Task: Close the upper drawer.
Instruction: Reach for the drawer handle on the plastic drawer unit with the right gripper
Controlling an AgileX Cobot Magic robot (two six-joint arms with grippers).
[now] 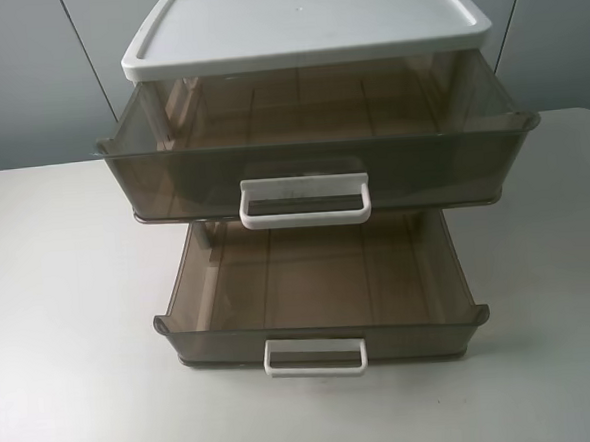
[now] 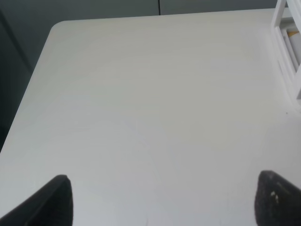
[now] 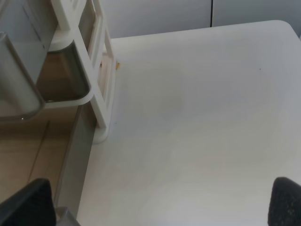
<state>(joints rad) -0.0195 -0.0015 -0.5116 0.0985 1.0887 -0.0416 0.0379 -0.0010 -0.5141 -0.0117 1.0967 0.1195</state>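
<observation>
The upper drawer [image 1: 422, 168] sits above the lower drawer [image 1: 319, 280] on the table [image 1: 59, 296].

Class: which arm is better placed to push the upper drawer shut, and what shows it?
Right, probably. Its end effector is close to the upper drawer; the left wrist view shows mostly table.

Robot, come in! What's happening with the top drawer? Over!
Left tool open, right tool open, both empty. Deep smoky-brown translucent plastic upper drawer pulled out, untouched. Shallower smoky plastic drawer below also out, not blocking.
</observation>
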